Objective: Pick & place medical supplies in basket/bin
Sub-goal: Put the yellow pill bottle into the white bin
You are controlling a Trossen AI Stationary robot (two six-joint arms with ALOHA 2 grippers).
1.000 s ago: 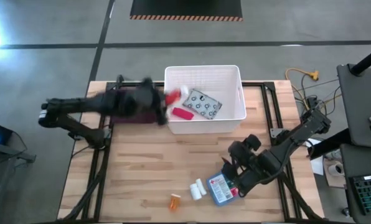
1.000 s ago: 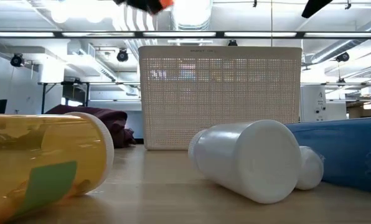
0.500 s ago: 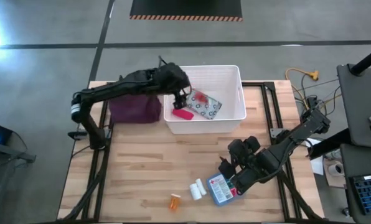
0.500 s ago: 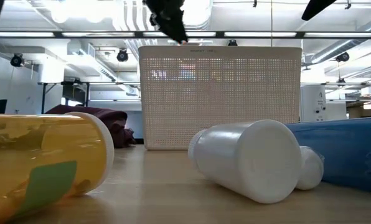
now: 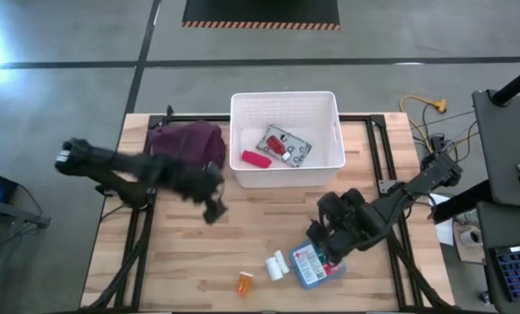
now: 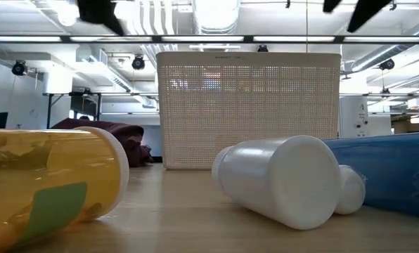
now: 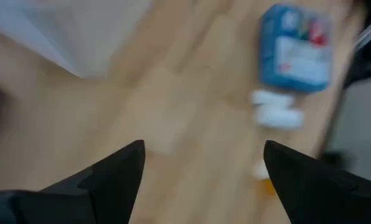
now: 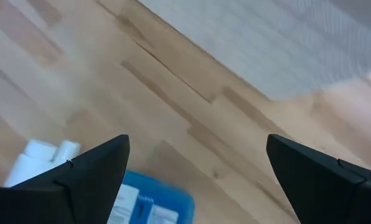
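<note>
Sitting on the wooden bench [image 5: 190, 262], some supplies wait while others lie in the bin.
Nearest are the orange bottle [image 5: 245, 282], two white bottles [image 5: 277, 264] and the blue-and-red flat box [image 5: 311, 264], all close together. The right gripper [image 5: 323, 249] hangs wide apart high above the table. The left gripper [image 5: 213, 209] (also spread wide, holding nothing) is above bare wood beside the maroon cloth [image 5: 188, 146]. Farther back, the white bin [image 5: 338, 131] holds the red packet [image 5: 256, 160] and grey-white pouch [image 5: 283, 145].

Bare tabletop [image 5: 251, 222] between white bin [image 5: 286, 174] and blue-and-red box [image 5: 312, 264].
</note>
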